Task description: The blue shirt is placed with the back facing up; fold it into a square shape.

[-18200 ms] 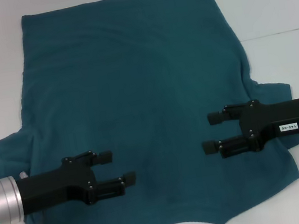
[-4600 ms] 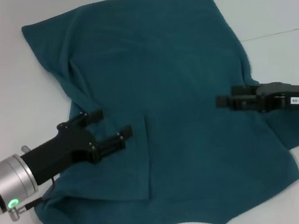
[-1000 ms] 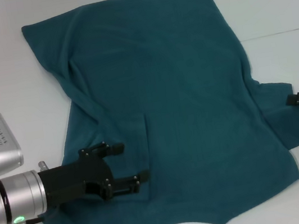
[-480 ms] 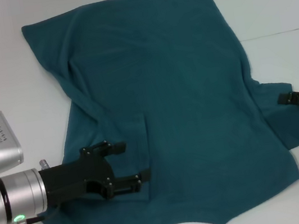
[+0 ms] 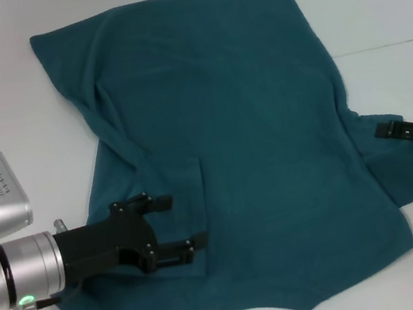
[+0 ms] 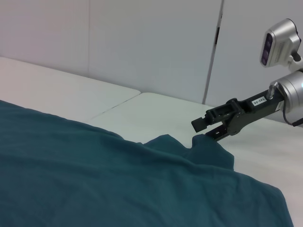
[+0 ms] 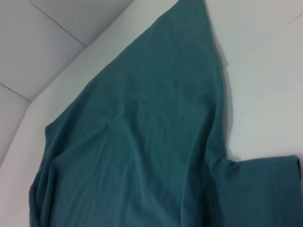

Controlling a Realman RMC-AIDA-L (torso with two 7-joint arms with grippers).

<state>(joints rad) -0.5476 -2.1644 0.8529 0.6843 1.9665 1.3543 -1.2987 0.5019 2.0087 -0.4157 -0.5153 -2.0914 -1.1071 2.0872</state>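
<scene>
The shirt [image 5: 221, 145] lay flat on the white table [image 5: 379, 2], plain side up. Its left side was already folded in over the body, with the sleeve edge lying near the middle. Its right sleeve was not folded yet and stuck out to the right.

A second before, the right gripper [image 5: 383, 129] was already over the end of the right sleeve. Now it had come in and reached the top edge of the right sleeve. In the left wrist view, its jaws [image 6: 208, 130] were wide open, right at the tip of the sleeve. It was not holding any cloth yet. I think that meant the right side was the next one to fold in.

The left gripper [image 5: 177, 224] had hardly moved. It sat low over the folded left side, near the neck end. Its jaws were open wide and held nothing.

The shirt's long way ran from near the robot to far from it. The neck end was near the robot. The bottom hem was at the far end of the table.
</scene>
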